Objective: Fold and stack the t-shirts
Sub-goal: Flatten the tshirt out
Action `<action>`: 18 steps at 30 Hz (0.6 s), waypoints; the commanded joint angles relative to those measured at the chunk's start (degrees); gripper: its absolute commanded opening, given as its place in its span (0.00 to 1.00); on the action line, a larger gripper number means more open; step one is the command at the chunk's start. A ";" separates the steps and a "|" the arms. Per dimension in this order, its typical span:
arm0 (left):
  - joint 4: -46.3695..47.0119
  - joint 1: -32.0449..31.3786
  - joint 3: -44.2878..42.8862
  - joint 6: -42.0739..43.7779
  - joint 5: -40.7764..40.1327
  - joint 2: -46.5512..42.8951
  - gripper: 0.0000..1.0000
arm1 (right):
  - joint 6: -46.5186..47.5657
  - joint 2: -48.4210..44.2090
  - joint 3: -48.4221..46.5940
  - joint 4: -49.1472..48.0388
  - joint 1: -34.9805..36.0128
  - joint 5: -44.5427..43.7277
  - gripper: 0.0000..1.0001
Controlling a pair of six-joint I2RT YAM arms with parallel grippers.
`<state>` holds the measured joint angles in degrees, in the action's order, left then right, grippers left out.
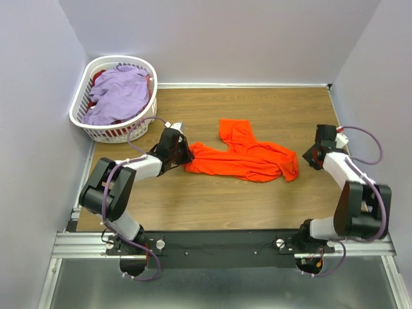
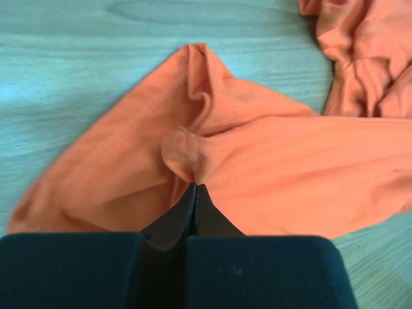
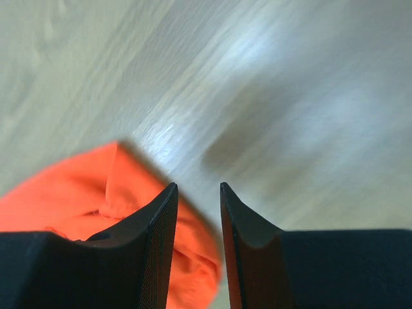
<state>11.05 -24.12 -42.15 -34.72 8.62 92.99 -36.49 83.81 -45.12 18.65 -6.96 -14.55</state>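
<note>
1. On the wooden table [image 1: 212,206], the orange t-shirt [image 1: 248,159] lay crumpled in a long band across the middle, with one part reaching toward the far edge.
2. At the shirt's left end, the left gripper [image 2: 195,188] was clenched on a fold of the orange cloth, its fingers pressed together and the fabric bunched at their tips.
3. Just beside the shirt's right end, the right gripper [image 3: 198,188] had its jaws parted by a narrow gap with nothing between them. In the wrist view the orange cloth lay under and beside one finger; whether it touched could not be told.
4. In the far left corner, the white laundry basket [image 1: 80,109] held the lavender t-shirt [image 1: 119,93], heaped over some red cloth [image 1: 98,77].
</note>
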 commanded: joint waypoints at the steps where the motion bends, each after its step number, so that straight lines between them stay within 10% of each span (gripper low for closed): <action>1: -2.26 1.09 0.22 1.32 -1.24 -2.72 0.00 | -3.23 -10.31 2.14 -0.55 -1.56 -6.02 0.40; 11: -2.00 1.09 7.87 1.06 -0.89 -11.51 0.00 | 6.07 -5.35 -0.23 -0.64 -0.43 12.78 0.42; 18: -2.08 1.09 7.96 1.32 -1.33 -13.27 0.00 | 5.82 2.48 -3.91 -0.73 5.29 8.75 0.49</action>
<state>9.54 -23.24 -34.30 -34.26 8.51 81.62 -31.40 83.85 -45.56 17.80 -3.09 -6.04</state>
